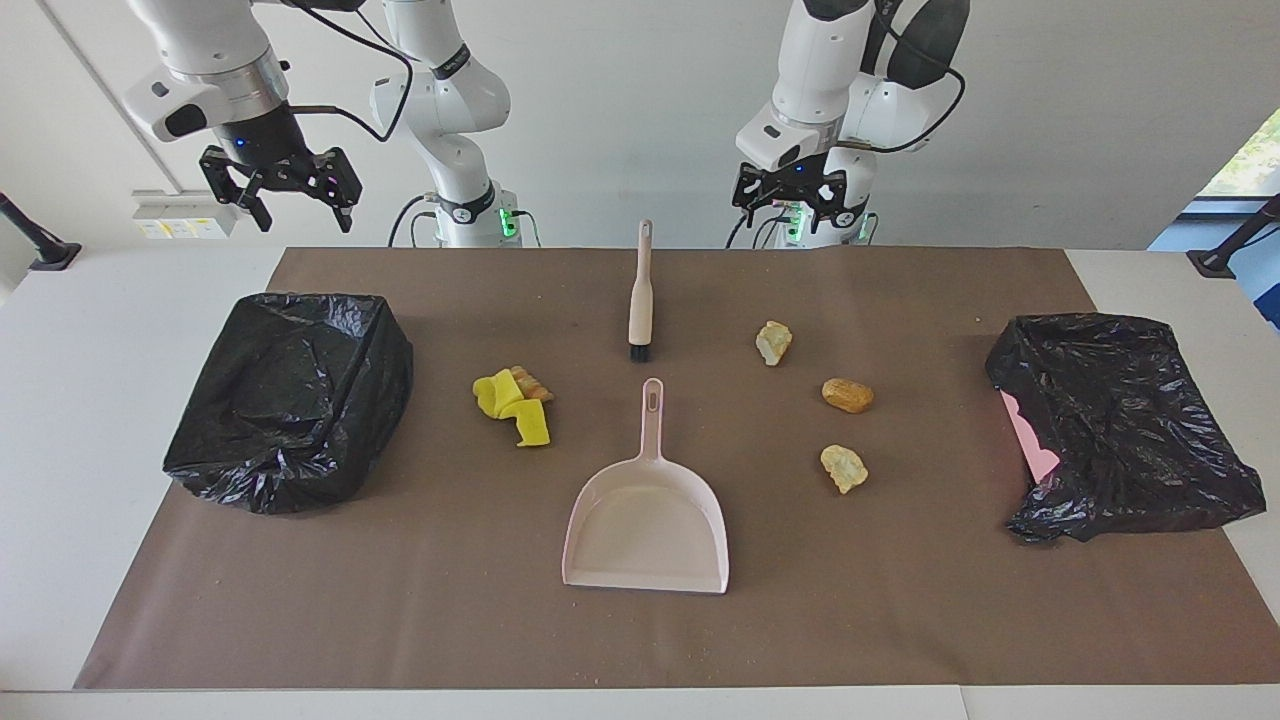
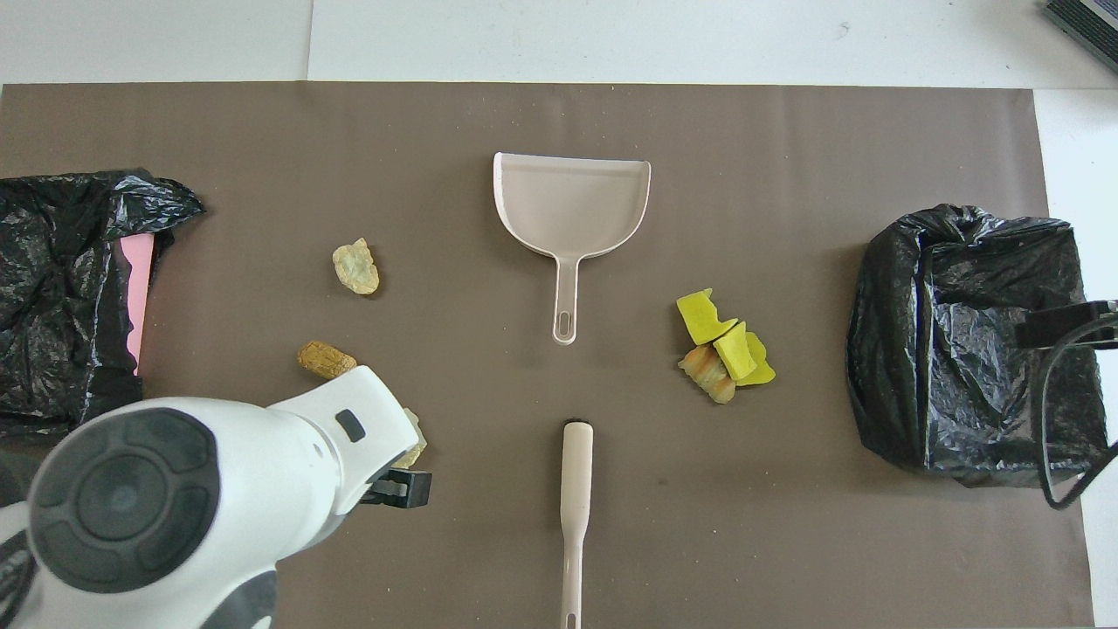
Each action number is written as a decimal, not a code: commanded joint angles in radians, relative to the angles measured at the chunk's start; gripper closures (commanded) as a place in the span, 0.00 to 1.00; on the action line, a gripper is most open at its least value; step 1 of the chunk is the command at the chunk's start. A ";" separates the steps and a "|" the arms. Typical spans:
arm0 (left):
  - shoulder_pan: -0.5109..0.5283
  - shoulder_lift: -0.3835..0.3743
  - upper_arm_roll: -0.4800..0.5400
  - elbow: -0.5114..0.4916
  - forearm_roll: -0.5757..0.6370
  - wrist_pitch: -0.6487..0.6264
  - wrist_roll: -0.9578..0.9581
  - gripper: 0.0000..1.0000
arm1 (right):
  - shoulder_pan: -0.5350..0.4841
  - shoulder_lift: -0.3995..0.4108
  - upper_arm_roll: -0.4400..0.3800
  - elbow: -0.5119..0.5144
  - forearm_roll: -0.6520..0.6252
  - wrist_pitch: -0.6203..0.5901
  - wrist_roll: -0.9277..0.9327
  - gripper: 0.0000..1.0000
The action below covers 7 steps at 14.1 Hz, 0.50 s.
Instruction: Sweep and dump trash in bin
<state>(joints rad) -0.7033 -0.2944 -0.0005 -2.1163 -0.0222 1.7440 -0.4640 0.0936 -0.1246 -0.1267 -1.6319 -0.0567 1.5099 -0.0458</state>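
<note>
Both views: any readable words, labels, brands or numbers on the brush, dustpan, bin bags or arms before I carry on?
None that can be read.
Brush, dustpan: plain, no print visible.
Both black bin bags: no lettering visible.
White box on the wall under the right gripper: yellow stickers, too small to read.
Arm joints: dark bands with faint marks, too small to read.

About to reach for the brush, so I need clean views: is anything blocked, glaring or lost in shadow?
Overhead view: the white left arm fills the bottom corner and partly covers a pale crusty lump of trash. The glossy black bin bag shows small highlights. Facing view: even light, faint shadows, beige long-handled brush unobstructed.
</note>
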 commanded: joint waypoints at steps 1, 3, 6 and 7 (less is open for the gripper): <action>-0.114 -0.025 0.019 -0.106 -0.031 0.109 -0.062 0.00 | -0.012 -0.027 0.004 -0.036 0.017 0.026 0.018 0.00; -0.200 -0.011 0.019 -0.197 -0.045 0.217 -0.151 0.00 | -0.012 -0.027 0.004 -0.036 0.017 0.027 0.018 0.00; -0.297 0.086 0.019 -0.243 -0.047 0.343 -0.234 0.00 | -0.012 -0.027 0.004 -0.036 0.017 0.024 0.018 0.00; -0.323 0.104 0.019 -0.243 -0.047 0.380 -0.269 0.00 | -0.012 -0.027 0.004 -0.036 0.017 0.026 0.018 0.00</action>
<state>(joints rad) -0.9759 -0.2253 -0.0017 -2.3449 -0.0644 2.0526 -0.6805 0.0933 -0.1246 -0.1270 -1.6320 -0.0567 1.5099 -0.0458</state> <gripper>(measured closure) 0.000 0.000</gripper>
